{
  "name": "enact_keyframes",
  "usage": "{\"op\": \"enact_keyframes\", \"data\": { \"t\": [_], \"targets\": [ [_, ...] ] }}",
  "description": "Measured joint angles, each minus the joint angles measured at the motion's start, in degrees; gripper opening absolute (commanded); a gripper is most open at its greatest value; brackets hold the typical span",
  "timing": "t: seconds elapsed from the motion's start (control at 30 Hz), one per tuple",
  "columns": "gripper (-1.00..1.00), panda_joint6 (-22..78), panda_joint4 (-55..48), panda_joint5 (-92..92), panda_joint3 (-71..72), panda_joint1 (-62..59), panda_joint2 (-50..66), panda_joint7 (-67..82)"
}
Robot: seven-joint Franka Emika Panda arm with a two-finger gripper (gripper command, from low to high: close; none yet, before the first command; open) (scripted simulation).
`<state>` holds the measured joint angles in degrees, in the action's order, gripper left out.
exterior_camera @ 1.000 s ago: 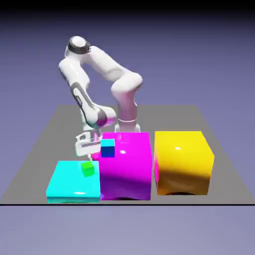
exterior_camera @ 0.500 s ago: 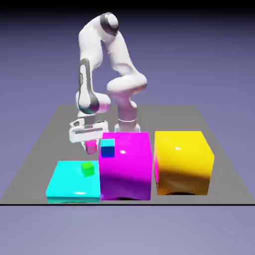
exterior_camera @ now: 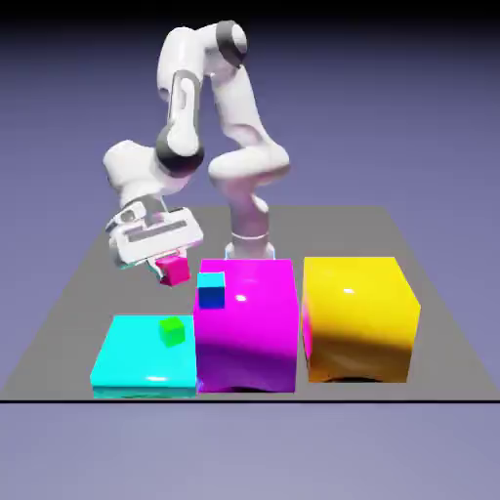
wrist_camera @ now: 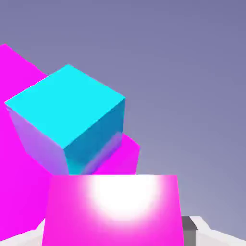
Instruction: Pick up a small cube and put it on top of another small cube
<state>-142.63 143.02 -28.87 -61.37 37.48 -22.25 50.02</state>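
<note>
My gripper (exterior_camera: 174,269) is shut on the small magenta-pink cube (exterior_camera: 175,270), which hangs in the air to the exterior view's left of the big magenta block (exterior_camera: 249,327). In the hand view the held pink cube (wrist_camera: 113,209) fills the bottom middle and hides most of both fingertips. The small blue cube with a cyan top (exterior_camera: 211,290) rests on the big magenta block's top, near its left edge. It lies just right of and slightly below the held cube, and looms close ahead in the hand view (wrist_camera: 67,120).
A wide flat cyan block (exterior_camera: 146,356) lies at the exterior view's lower left with a tiny green cube (exterior_camera: 172,332) on it. A big yellow block (exterior_camera: 359,317) stands right of the magenta block. All sit on a grey table (exterior_camera: 88,273).
The arm has lifted the pink cube from table level beside the magenta block up to about the blue cube's height. The hand has risen and tilted; the upper arm swung upright.
</note>
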Motion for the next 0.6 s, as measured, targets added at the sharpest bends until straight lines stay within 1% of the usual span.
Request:
{"op": "enact_keyframes", "data": {
  "t": [0.27,0.33,0.43,0.47,0.53,0.6],
  "targets": [
    [-1.00,15.62,-9.68,19.60,7.34,1.04,-0.82,-16.67],
    [-1.00,15.81,-9.60,20.25,7.31,1.72,-1.33,-16.99],
    [-1.00,8.35,-6.28,13.17,2.55,7.30,4.81,-11.19],
    [1.00,6.67,-5.53,11.57,1.48,8.55,6.19,-9.88],
    [1.00,6.61,-5.53,11.58,1.48,8.56,6.19,-9.89],
    [1.00,11.58,-7.74,16.32,4.65,4.84,2.10,-13.76]
  ]
}}
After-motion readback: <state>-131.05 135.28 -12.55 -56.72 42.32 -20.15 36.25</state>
